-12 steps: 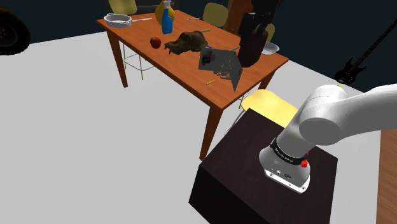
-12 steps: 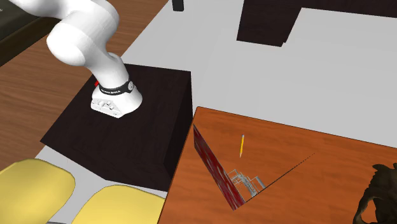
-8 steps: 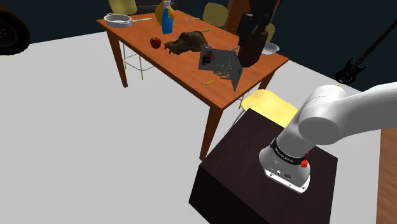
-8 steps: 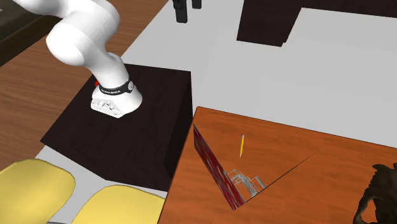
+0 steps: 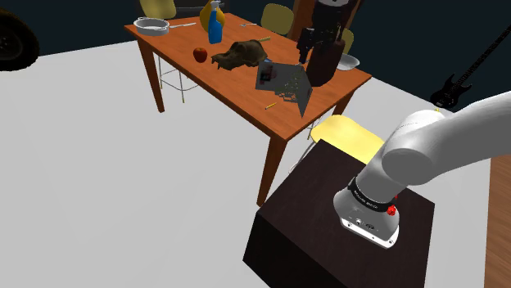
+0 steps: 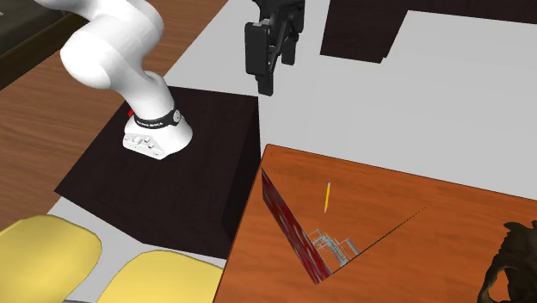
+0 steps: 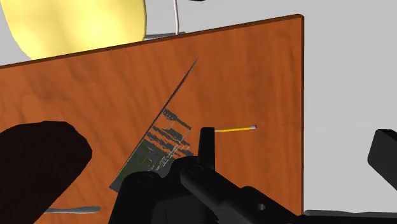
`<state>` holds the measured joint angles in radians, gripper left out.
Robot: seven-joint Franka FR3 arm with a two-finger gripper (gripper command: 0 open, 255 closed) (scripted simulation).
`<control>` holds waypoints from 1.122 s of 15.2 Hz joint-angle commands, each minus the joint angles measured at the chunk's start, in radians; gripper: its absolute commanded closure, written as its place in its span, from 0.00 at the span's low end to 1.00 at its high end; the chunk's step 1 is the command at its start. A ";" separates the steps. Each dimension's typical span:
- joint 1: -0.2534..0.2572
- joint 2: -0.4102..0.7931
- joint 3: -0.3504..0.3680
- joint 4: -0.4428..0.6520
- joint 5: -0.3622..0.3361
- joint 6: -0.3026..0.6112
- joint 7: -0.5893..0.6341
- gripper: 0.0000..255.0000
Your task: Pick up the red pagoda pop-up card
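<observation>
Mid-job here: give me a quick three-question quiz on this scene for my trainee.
1. True or false: the claw is shut on the pop-up card.
2. What lies on the table nearest the card? A fork; B yellow pencil; C scissors.
3. Fill in: the chair seats beside the stand are ____.
Key: 1 false, the claw is open and apart from the card; 2 B; 3 yellow.

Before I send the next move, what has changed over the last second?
The open black two-finger gripper has come down into the second exterior view, lowering toward the corner of the brown wooden table; it holds nothing. The red fold-out pagoda card and the yellow pencil lie where they were.
</observation>
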<state>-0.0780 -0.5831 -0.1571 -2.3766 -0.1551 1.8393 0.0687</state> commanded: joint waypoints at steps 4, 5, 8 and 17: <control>-0.031 0.142 -0.097 0.034 0.010 0.105 -0.057 0.00; -0.035 0.173 -0.115 0.044 0.016 0.124 -0.069 0.00; -0.046 0.272 -0.169 0.082 0.044 0.178 -0.109 0.00; -0.090 0.601 -0.297 0.247 0.222 0.286 -0.272 0.00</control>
<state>-0.1623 -0.0205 -0.4440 -2.1494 0.0414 2.1155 -0.1844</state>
